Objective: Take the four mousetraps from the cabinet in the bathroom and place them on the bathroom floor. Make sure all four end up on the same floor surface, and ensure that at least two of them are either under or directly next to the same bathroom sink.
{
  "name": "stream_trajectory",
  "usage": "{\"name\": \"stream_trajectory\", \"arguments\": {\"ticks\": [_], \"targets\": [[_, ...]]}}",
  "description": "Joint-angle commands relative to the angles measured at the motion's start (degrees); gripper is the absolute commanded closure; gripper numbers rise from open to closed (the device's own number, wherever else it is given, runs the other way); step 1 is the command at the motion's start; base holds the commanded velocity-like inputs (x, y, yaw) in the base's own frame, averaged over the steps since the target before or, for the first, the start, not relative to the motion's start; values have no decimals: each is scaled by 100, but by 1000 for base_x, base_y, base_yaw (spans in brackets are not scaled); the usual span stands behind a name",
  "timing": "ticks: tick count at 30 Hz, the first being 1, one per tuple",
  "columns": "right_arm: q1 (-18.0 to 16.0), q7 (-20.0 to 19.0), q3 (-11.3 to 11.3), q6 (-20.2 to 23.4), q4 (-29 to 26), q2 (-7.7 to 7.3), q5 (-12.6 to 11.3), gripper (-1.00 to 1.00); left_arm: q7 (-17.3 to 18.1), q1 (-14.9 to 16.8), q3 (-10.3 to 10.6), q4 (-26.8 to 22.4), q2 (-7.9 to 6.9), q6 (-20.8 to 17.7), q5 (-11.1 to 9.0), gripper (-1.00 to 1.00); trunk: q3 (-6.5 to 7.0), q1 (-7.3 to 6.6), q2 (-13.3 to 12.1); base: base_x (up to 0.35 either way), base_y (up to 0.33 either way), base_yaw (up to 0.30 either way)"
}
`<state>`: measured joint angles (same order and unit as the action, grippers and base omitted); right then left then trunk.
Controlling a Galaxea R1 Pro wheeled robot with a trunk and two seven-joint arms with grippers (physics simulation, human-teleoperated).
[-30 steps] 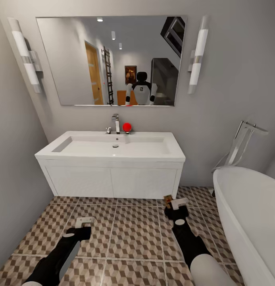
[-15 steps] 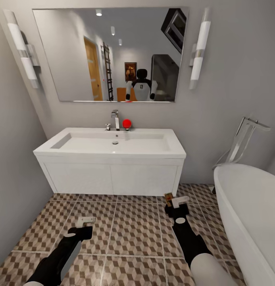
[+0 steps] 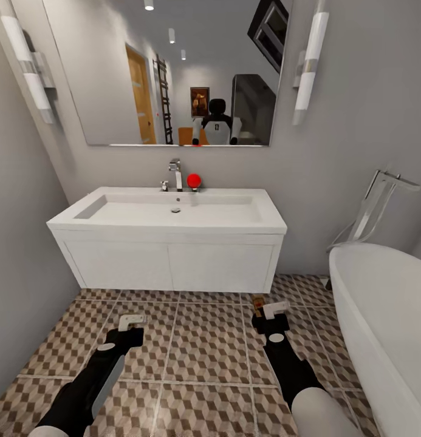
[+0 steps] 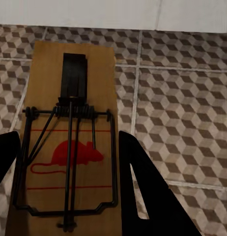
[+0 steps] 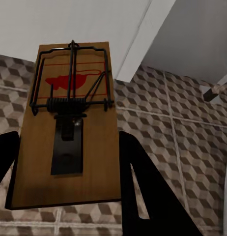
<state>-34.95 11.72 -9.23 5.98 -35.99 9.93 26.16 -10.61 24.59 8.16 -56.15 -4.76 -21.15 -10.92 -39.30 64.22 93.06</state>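
The robot faces the sink, a white basin in a wall-hung vanity with a chrome faucet at its 12 o'clock edge and a small red ball just beside the faucet, toward 3 o'clock. A mirror above it reflects the robot and a wooden door. Both arms reach forward low over the cube-patterned floor, in front of the vanity. The left fingers grip a mousetrap: in the left wrist view the tan board sits between the two dark fingers, its wire bar, spring and red mouse print facing the camera, the tiles and the vanity's white lower edge beyond it. The right fingers likewise grip a second mousetrap, held flat between the dark fingers in the right wrist view; from the head it shows as a small brown edge just ahead of the right wrist, near the vanity's right-hand corner. Both traps are held above the tiles, the left one well out from the vanity front, the right one close to its corner. At 3 o'clock stands the white bathtub with its tall chrome tap.
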Motion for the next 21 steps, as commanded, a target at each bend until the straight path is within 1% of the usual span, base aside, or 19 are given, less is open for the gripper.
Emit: {"name": "stream_trajectory", "arguments": {"ticks": [1,3,4,5,8,21], "targets": [[-1,-11,-18,33,-2,7,-94,100,-55,3,34,-151,-2,-21,-62,100,-32,22,45,0,0,0],[-1,-11,-13,39,2,7,-197,100,-55,2,94,-358,6,-21,-66,100,-59,44,85,0,0,0],[0,-11,-11,38,2,7,-223,100,-55,2,175,-459,6,-21,-63,100,-61,44,85,0,0,0],[0,-11,-10,39,3,7,-250,100,-59,2,366,-627,-26,-22,-43,100,-62,44,85,0,0,0],[1,-24,-2,52,12,7,-271,100,-69,2,498,-727,-91,-21,-27,100,-63,44,85,0,0,0],[2,-21,-9,70,4,7,-278,100,-73,2,520,-720,-95,-27,-33,100,-64,44,85,0,0,0]]}}
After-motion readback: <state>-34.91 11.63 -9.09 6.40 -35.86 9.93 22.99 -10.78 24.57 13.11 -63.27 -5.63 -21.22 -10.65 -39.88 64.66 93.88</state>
